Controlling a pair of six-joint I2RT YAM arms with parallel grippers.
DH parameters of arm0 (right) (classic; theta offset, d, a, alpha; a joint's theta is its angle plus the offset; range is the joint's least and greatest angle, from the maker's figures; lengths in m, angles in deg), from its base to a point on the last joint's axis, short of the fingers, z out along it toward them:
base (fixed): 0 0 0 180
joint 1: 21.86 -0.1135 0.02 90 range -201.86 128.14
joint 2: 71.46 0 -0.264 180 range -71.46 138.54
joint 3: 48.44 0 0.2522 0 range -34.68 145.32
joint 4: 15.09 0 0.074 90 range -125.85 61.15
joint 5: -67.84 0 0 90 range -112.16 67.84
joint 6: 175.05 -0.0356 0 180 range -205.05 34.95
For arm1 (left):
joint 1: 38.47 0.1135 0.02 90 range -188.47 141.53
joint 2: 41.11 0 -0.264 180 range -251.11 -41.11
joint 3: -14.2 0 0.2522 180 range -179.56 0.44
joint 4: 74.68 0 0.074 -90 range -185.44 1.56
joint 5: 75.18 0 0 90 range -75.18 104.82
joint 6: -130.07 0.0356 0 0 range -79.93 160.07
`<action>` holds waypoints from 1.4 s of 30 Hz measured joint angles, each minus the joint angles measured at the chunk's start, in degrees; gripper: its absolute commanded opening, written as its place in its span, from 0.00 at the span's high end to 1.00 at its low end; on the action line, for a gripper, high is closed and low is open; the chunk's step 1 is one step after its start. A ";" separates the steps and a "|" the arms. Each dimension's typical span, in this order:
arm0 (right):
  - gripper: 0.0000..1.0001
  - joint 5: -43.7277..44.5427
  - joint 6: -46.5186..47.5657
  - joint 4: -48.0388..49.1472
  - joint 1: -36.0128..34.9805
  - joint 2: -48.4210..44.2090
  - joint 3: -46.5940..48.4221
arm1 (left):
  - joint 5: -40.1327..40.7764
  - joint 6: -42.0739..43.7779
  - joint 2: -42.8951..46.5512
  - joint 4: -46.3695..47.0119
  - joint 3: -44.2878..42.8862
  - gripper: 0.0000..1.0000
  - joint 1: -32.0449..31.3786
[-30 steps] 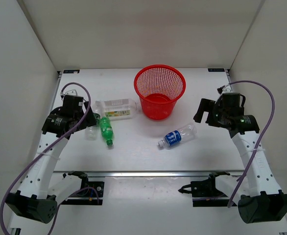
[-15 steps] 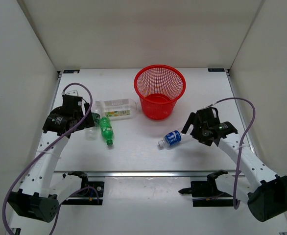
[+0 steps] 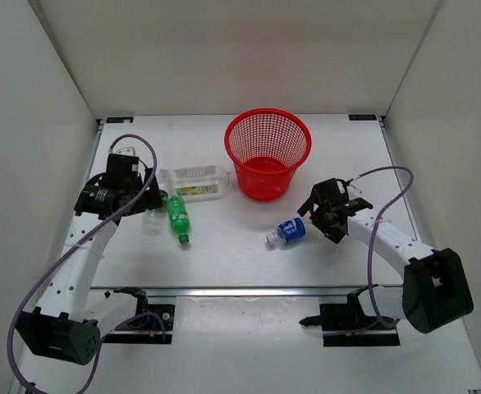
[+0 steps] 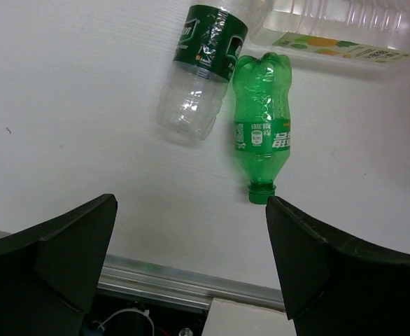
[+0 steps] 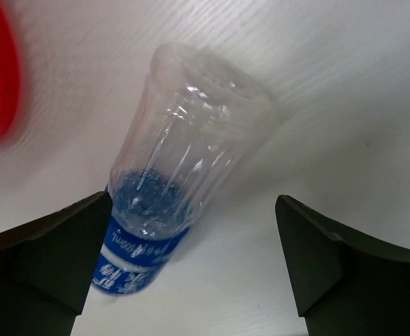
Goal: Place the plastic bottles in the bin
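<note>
**Right hand** [image 3: 321,215]: jaws at full spread, nothing held. It hangs low over the base end of entry 2.

**Blue-label clear bottle** [image 5: 184,161]: lies on its side on the desk [image 3: 224,254], near the red mesh bin [image 3: 265,182], with its cap pointing away from the bin. In the wrist view it sits closer to the left finger than the right.
- Handling, as we judge it: picking up this bottle is the step in hand.
- We would shift the hand to centre the barrel and keep the fingers across its length.
- We would lower until both fingers flank it, then close softly, since thin plastic dents and a round body rolls.

**Left hand** [image 3: 142,199]: wide open and empty above entries 4 and 5.

**Small green bottle** [image 4: 262,133]: lies on the desk.

**Small clear bottle** [image 4: 194,91]: lies just beside entry 4.

**Large squarish bottle** [image 3: 195,182]: lies just beyond entries 4 and 5.

We see no bottle in the bin.
</note>
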 measured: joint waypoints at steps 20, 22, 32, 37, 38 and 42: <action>0.72 4.35 3.54 2.56 1.38 9.33 3.72 | -2.25 -6.36 1.60 1.95 10.16 0.01 -2.60; 0.77 4.90 6.21 0.39 3.41 6.01 6.45 | -2.89 -6.80 1.73 2.27 11.45 0.02 -2.86; 0.69 10.19 30.53 6.99 5.95 -0.39 38.03 | -5.95 -7.78 2.08 6.27 13.18 0.02 -3.19; 0.60 7.87 40.92 19.45 -1.07 8.57 47.23 | -6.78 -7.96 1.97 8.07 13.25 0.01 -3.37; 0.53 6.69 42.03 21.59 -1.90 11.54 48.76 | -6.84 -8.00 1.92 8.39 13.25 0.01 -3.45; 0.11 3.34 45.05 25.86 -2.78 21.44 51.63 | -6.91 -8.35 1.31 9.68 13.27 0.02 -3.69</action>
